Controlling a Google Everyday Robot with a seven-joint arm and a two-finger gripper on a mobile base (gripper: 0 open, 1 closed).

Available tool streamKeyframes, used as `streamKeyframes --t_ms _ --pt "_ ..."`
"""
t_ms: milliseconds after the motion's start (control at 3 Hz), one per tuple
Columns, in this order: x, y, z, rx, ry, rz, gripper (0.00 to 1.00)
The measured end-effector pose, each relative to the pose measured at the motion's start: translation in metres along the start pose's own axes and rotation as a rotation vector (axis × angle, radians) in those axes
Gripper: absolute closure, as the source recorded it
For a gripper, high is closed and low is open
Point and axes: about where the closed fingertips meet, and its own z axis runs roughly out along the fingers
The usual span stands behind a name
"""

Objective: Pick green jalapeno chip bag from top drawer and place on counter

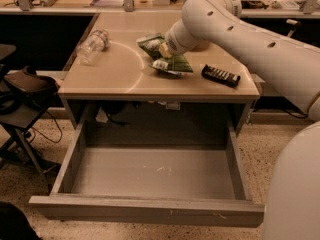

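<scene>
Far to the left of the end effector (164,49), past the edge of the bench (115,79), a dark padded seat (27,84) stands on thin legs, clear of the work. Nearer on that side, a clear plastic bottle (92,46) lies tipped over on the smooth beige top, well apart from the end effector and next to a faint white arc.

The end effector sits low over the middle of the bench, right at the green jalapeno chip bag (174,65). The rounded white wrist covers it, so I cannot tell how far open it is or whether it has hold of the bag. The bag is crinkly green film with pale printed patches. It appears to lie on the bench under and just in front of the end effector, so I judge the placing step to be at or near its end.

Below and in front, the top drawer (145,210) stands pulled out, a shallow grey box with a plain flat front. Nothing shows inside it.

Right of the end effector, a small black rectangular bar (220,76) lies flat near the bag but not touching it. Beyond it the thick, smooth white arm (250,31) slopes away.
</scene>
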Motion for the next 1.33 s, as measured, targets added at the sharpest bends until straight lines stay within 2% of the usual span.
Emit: streamKeyframes --t_ms 667,1000,1333 --pt "0.0 0.0001 0.0001 0.0 0.0 0.0 0.11" --pt "0.0 0.0001 0.0001 0.0 0.0 0.0 0.0" --pt "0.0 0.0001 0.0001 0.0 0.0 0.0 0.0"
